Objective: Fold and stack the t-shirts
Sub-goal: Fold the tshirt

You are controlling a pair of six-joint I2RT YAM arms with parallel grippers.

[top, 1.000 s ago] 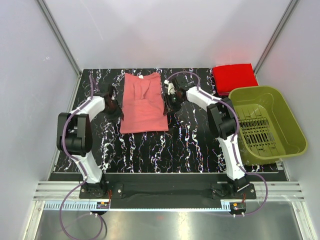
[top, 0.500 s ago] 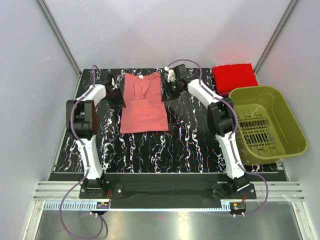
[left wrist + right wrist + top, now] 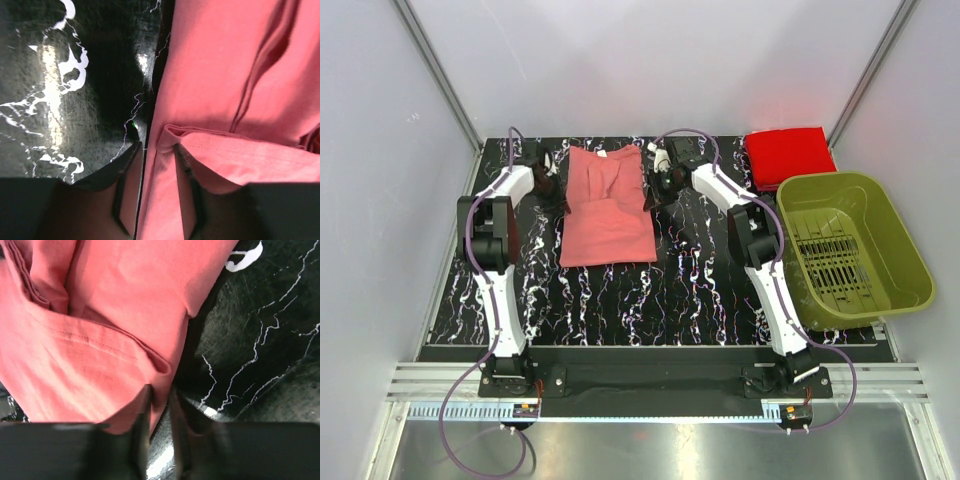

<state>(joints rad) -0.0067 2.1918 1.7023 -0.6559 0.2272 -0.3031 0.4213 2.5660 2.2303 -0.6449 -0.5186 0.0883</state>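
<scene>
Where the top view looks down, there are two t-shirts, one basket, two arms and two tools. The salmon-pink t-shirt lies flat on the tabletop, partly folded lengthwise. The red t-shirt sits folded well to its right, and the olive-green basket stands to its right too, nearer the arm bases. The left tool meets the salmon-pink shirt's left edge and the right tool its right edge. Both are dark against the dark tabletop, so their jaws are hard to make out here.

In the left wrist view, the left tool stands part-closed astride the salmon-pink shirt's edge, with cloth between its jaws. I cannot tell whether they pinch it. The fingers are blurred and cut off at the bottom edge.

In the right wrist view, the right tool is nearly closed, nipping a folded corner of the same shirt at its edge. Bare tabletop lies beside it. The shirt runs out of frame.
</scene>
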